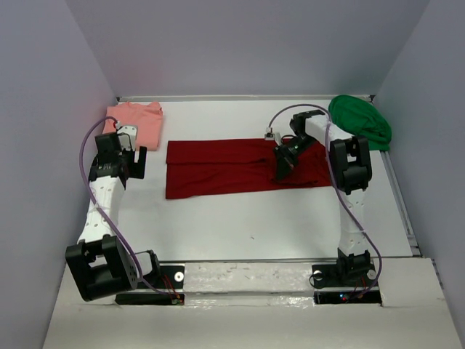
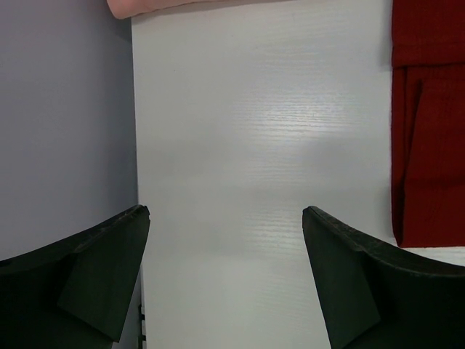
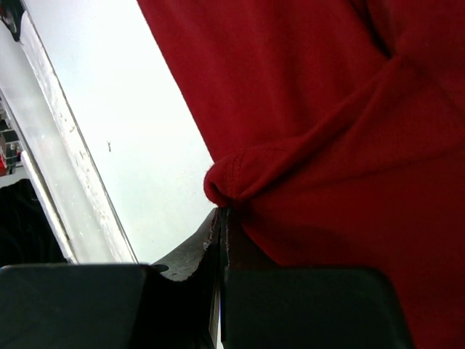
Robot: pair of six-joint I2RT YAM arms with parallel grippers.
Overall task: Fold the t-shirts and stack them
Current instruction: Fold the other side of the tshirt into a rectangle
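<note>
The left end effector (image 1: 136,161) hangs over bare desk (image 1: 254,225) with its jaws wide apart and nothing between them, at about 9 o'clock from the dark red shirt (image 1: 218,171). That shirt lies as a long flat band across the middle of the desk. The right end effector (image 3: 220,218) is closed on a small bunched fold of its cloth, toward the band's 3 o'clock end. The risk lies in that pinch: it looks thin and close to a hem, so a pull could let the cloth slip free or lift one layer and open the fold. With the other end free, a one-sided pull would likely drag the band askew. At the far edge, the salmon-pink shirt (image 1: 142,120) lies folded at 10 o'clock and the green shirt (image 1: 360,120) sits crumpled at 2 o'clock, so stacking appears barely begun. The right wrist view shows the cloth bunching at the closed fingertips; from above, it can be seen too. Only the top view shows the green shirt and the whole layout. The left wrist view confirms open jaws above empty desk, with red cloth at 3 o'clock and a strip of pink at 12.
</note>
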